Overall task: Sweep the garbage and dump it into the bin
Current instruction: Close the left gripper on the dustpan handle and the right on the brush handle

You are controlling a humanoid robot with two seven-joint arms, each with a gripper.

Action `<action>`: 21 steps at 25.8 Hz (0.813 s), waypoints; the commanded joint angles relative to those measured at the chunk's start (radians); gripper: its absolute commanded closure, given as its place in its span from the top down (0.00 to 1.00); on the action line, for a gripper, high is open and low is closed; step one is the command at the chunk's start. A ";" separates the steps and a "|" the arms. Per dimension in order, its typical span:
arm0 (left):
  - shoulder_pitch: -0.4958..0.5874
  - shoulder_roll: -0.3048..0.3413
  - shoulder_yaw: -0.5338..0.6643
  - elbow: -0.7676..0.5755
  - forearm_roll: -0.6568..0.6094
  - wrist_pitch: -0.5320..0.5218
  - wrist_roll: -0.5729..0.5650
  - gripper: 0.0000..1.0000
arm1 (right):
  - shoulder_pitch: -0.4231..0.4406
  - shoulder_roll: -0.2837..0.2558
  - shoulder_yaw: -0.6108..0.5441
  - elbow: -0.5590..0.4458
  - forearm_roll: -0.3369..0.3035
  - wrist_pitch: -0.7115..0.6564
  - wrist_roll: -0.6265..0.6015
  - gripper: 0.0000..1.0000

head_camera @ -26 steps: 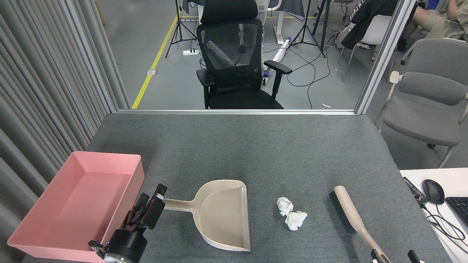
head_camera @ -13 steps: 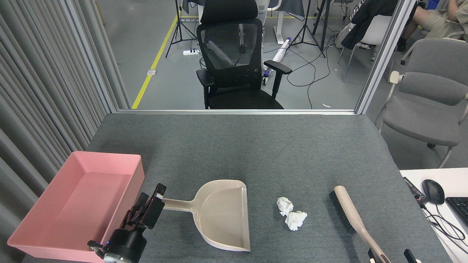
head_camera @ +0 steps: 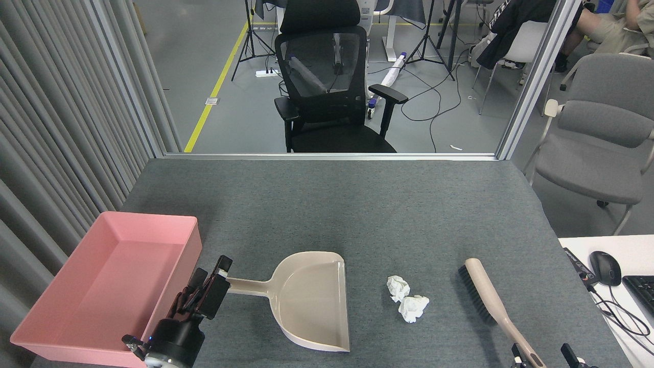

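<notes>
Two crumpled white paper balls, the garbage (head_camera: 398, 288) (head_camera: 414, 308), lie touching on the grey table just right of the beige dustpan (head_camera: 317, 301). The dustpan's open mouth faces them. My left gripper (head_camera: 219, 281) is shut on the end of the dustpan's handle, next to the pink bin (head_camera: 117, 276), which holds nothing. A beige brush (head_camera: 485, 296) with black bristles lies right of the garbage. My right gripper (head_camera: 540, 350) shows only two fingertips at the bottom edge, spread apart on either side of the brush handle.
A black office chair (head_camera: 332, 87) stands beyond the table's far edge and a grey chair (head_camera: 598, 138) to the right. A white desk with a mouse (head_camera: 605, 268) and keyboard adjoins the table's right side. Grey curtains line the left.
My right fingertips have moved a little further into view around the brush handle, and the brush has shifted slightly left. The left gripper and dustpan have barely moved.
</notes>
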 commanded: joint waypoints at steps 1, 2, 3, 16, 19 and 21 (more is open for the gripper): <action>-0.002 -0.002 -0.001 0.000 0.000 0.001 0.000 0.99 | 0.000 0.000 0.000 0.000 0.000 -0.012 0.003 0.96; -0.002 -0.002 0.001 0.000 -0.002 0.001 0.000 0.99 | 0.000 0.002 0.000 0.000 0.000 -0.013 0.003 0.96; -0.002 -0.002 0.001 0.000 -0.002 0.001 0.000 0.99 | 0.000 0.001 0.000 0.000 0.000 -0.015 0.003 0.95; -0.002 -0.001 0.001 0.000 -0.003 0.001 0.000 0.99 | 0.000 0.007 0.000 -0.001 0.002 -0.035 -0.004 0.85; -0.002 -0.001 0.001 0.000 -0.003 0.001 0.000 0.99 | 0.003 0.010 0.000 -0.003 0.002 -0.046 -0.010 0.81; -0.002 -0.001 0.001 -0.002 -0.003 0.001 0.002 0.99 | 0.006 0.010 0.000 -0.003 0.002 -0.046 -0.013 0.74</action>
